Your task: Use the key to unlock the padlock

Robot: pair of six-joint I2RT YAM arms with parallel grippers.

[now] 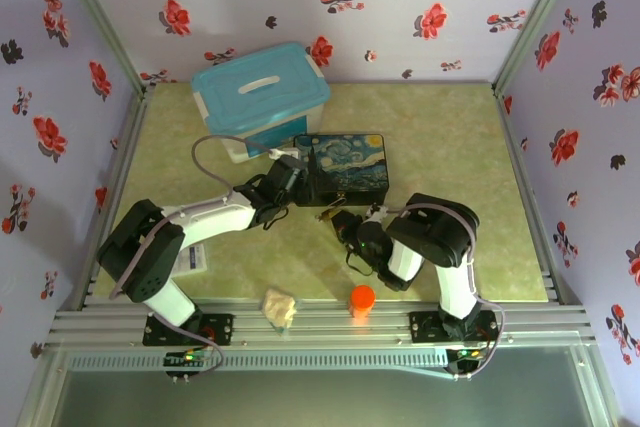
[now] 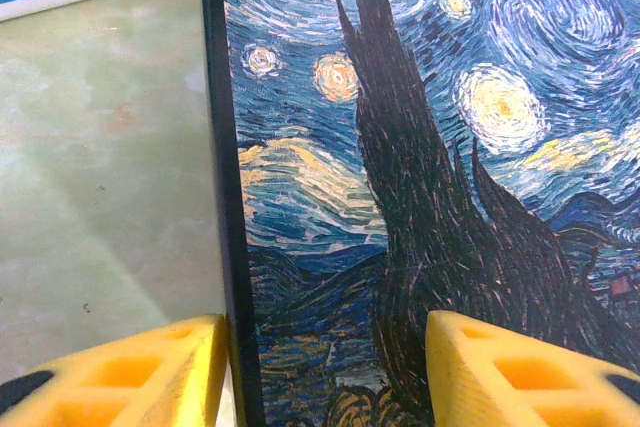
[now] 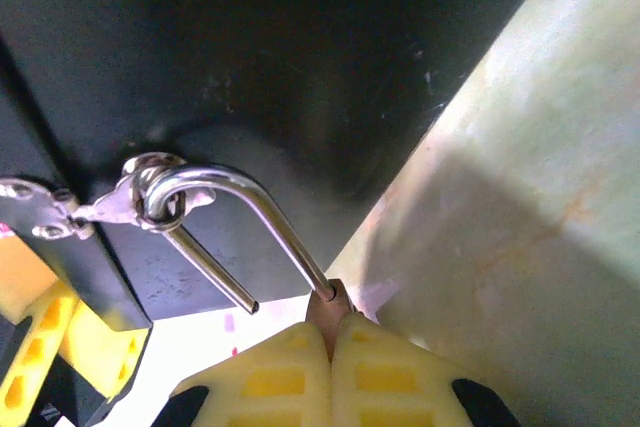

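right gripper [image 3: 330,347] pinches light, stiff, probably slippery padlock [image 3: 285,232] by its body; left gripper [image 2: 322,352] spread astride tin box [image 2: 450,147] wall.

Soft overhead light, mild shadows; right wrist view sharp, box face dark
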